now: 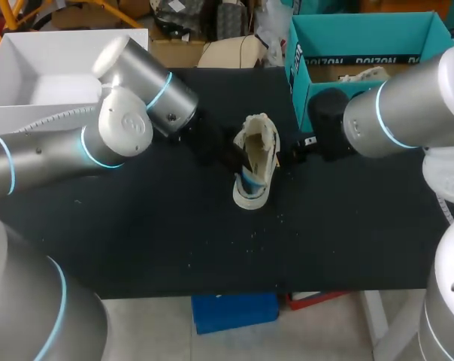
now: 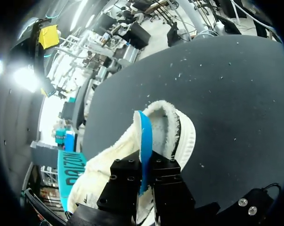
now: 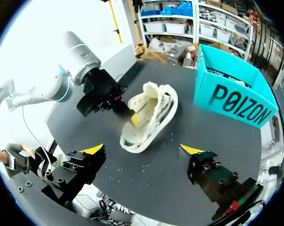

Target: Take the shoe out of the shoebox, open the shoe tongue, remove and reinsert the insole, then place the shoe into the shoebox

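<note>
Head view: my left pincer [image 1: 240,159] is pushed into the mouth of the shoe [image 1: 261,139], a cream, fleecy shoe with a pale moulded sole. The shoe sits out on the matte black table [image 1: 137,226], which is flecked with white crumbs. A strip of blue insole [image 1: 247,180] shows at the pincer. My right pincer [image 1: 296,153] sits just beside the shoe on the far side. Behind it stands the shoebox [image 1: 362,37], teal card with its top open and dark block lettering along one wall.

Left wrist view: the left pincer [image 2: 143,165] is clamped on the insole [image 2: 145,136]. Its square black fingers [image 2: 125,176] press the thin, smooth blue sheet from both sides, and the sheet stands on edge out of the shoe [image 2: 172,134]. Woolly lining rings the opening just ahead of the pincer.

Right wrist view: the right pincer [image 3: 143,150] stands wide apart and holds nothing. The shoe [image 3: 153,115] lies ahead of it, between its spread yellow tips but well clear of both. The left pincer [image 3: 131,117] meets the shoe from the far side. The shoebox [image 3: 231,96] stands ahead and off to one side, with large dark print on its teal wall.
</note>
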You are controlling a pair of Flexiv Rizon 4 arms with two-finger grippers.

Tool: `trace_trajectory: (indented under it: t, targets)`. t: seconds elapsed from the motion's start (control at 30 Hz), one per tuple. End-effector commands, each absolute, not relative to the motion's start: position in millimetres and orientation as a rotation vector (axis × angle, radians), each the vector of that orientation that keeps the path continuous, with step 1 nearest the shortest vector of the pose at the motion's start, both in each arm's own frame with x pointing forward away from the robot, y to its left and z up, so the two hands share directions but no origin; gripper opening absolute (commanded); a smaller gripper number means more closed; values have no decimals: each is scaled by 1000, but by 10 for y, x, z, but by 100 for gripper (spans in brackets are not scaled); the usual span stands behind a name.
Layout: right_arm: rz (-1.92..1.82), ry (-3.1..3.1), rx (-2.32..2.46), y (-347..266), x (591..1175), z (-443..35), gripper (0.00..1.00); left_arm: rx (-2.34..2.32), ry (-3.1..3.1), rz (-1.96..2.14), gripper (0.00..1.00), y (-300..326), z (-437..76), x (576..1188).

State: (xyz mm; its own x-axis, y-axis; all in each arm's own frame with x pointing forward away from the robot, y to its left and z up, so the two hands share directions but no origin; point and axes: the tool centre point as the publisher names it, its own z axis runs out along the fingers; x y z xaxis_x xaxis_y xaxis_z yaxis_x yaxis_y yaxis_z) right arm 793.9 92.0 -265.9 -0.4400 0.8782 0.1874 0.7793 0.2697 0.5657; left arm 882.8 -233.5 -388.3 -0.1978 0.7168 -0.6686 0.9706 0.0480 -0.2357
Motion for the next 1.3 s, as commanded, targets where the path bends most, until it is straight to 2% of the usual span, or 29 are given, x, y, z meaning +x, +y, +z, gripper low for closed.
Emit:
trace_trajectory:
  t: [0.03, 0.07, 0.13, 0.2, 0.37, 0.4, 0.43, 0.47, 0.53, 0.6, 0.67, 0.8, 0.9, 0.97, 1.07, 1.3]
  targets:
    - [902, 2367, 1562, 929, 7936, -2656, 100, 1714, 1996, -874, 0, -2386, -3868, 8802]
    - [902, 2367, 1562, 929, 7936, -2656, 100, 1727, 1998, -862, 21, -2383, -3871, 8800]
    - [902, 2367, 1562, 929, 7936, -2656, 100, 1751, 1996, -843, 22, -2375, -3867, 8791]
    - [902, 2367, 1562, 929, 7936, -2656, 100, 1800, 2004, -804, 31, -2360, -3870, 8765]
    - [902, 2367, 1562, 929, 7936, -2656, 100, 1845, 2028, -774, 38, -2279, -3865, 8718]
    - [902, 2367, 1562, 929, 7936, -2656, 100, 1846, 2029, -772, 43, -2256, -3851, 8709]
    - [902, 2367, 1562, 929, 7936, -2656, 100, 1847, 2031, -770, 53, -2233, -3832, 8700]
    - [902, 2367, 1562, 929, 7936, -2656, 100, 1847, 2033, -770, 70, -2212, -3812, 8698]
    - [902, 2367, 1562, 929, 7936, -2656, 100, 1825, 2032, -776, 72, -2171, -3751, 8699]
    - [902, 2367, 1562, 929, 7936, -2656, 100, 1811, 2029, -776, 67, -2142, -3709, 8704]
    - [902, 2367, 1562, 929, 7936, -2656, 100, 1802, 2031, -779, 47, -2136, -3700, 8704]
    - [902, 2367, 1562, 929, 7936, -2656, 100, 1801, 2031, -783, 38, -2153, -3651, 8679]
    - [902, 2367, 1562, 929, 7936, -2656, 100, 1815, 2017, -767, 13, -2163, -3579, 8675]
    - [902, 2367, 1562, 929, 7936, -2656, 100, 1847, 2017, -747, 7, -2170, -3543, 8670]
    - [902, 2367, 1562, 929, 7936, -2656, 100, 1904, 2025, -714, 0, -2177, -3517, 8660]
    - [902, 2367, 1562, 929, 7936, -2656, 100, 1988, 2088, -700, 0, -2160, -3678, 8612]
